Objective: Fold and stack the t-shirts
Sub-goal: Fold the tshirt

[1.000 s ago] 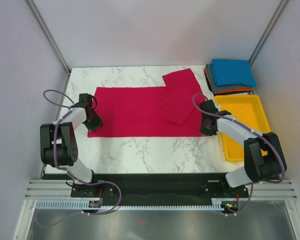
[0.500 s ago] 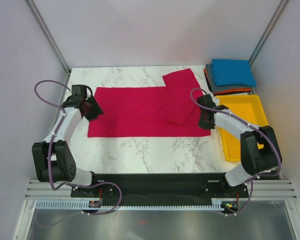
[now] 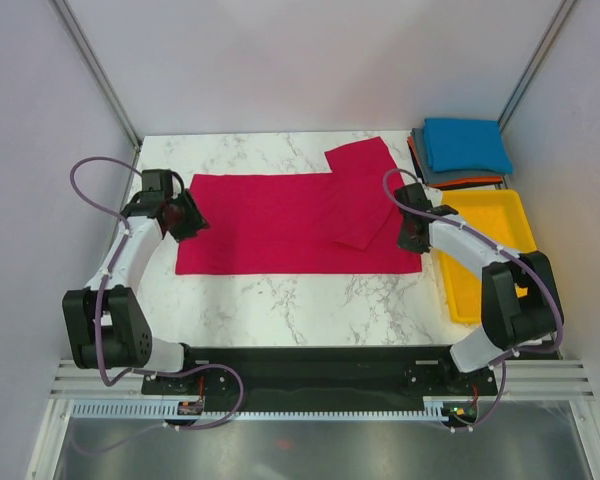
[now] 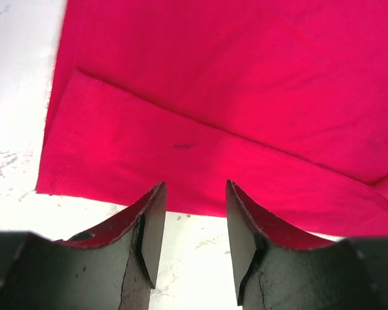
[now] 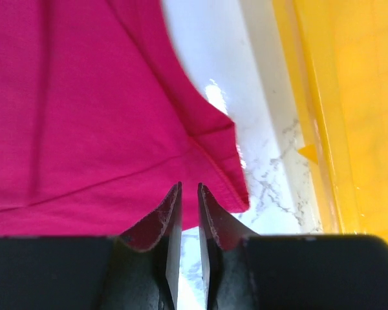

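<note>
Your left gripper [image 3: 188, 217] now sits higher, at the crimson t-shirt's [image 3: 280, 225] left edge, fingers apart; your right gripper [image 5: 189, 188] is barely parted. Smooth and flat, the shirt runs left-right, with a flap folded at upper right.

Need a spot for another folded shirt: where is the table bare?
Bare marble runs between the red t-shirt and the near table edge, plus a strip behind it at back left. The right side is crowded: yellow tray, folded stack.
</note>
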`<state>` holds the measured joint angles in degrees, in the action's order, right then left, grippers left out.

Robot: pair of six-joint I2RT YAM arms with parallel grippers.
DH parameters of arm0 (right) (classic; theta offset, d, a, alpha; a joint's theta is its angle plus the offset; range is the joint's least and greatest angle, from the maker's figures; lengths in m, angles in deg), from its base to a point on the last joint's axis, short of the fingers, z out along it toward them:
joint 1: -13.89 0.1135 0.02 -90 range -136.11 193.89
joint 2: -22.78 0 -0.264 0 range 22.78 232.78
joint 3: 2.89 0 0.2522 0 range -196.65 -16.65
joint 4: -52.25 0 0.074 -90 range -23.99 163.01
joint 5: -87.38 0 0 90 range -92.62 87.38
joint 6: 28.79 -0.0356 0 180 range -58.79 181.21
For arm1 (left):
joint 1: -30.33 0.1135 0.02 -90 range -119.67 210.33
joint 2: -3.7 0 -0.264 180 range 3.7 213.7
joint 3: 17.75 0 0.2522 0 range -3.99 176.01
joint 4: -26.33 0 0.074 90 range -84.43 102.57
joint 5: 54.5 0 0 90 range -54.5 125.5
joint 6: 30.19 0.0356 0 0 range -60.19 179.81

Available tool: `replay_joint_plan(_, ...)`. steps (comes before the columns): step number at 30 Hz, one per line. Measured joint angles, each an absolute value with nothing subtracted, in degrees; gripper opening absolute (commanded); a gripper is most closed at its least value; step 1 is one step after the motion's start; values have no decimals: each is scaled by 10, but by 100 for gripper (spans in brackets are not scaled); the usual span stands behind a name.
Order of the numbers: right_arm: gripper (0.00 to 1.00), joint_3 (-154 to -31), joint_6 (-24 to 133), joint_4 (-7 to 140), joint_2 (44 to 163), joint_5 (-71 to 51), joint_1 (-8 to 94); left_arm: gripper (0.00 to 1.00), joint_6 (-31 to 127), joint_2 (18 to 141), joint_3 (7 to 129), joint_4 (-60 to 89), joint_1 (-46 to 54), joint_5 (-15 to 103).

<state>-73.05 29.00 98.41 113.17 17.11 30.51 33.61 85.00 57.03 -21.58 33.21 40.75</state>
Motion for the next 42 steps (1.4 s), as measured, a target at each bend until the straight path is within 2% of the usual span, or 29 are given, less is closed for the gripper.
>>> replay_joint_plan(5,40,-743,226,957,1099,128,314,50,341,824,568,-207,331,451)
replay_joint_plan(10,48,-718,132,877,1099,77,342,50,344,820,558,-198,322,484)
replay_joint_plan(16,45,-689,52,809,1115,67,354,50,346,821,550,-198,310,511)
replay_joint_plan(21,38,-674,18,768,1127,66,356,50,346,821,550,-191,310,521)
replay_joint_plan(32,40,-657,-15,724,1170,58,371,50,346,826,550,-185,310,524)
replay_joint_plan(42,37,-646,-29,715,1171,63,379,50,346,826,550,-185,310,521)
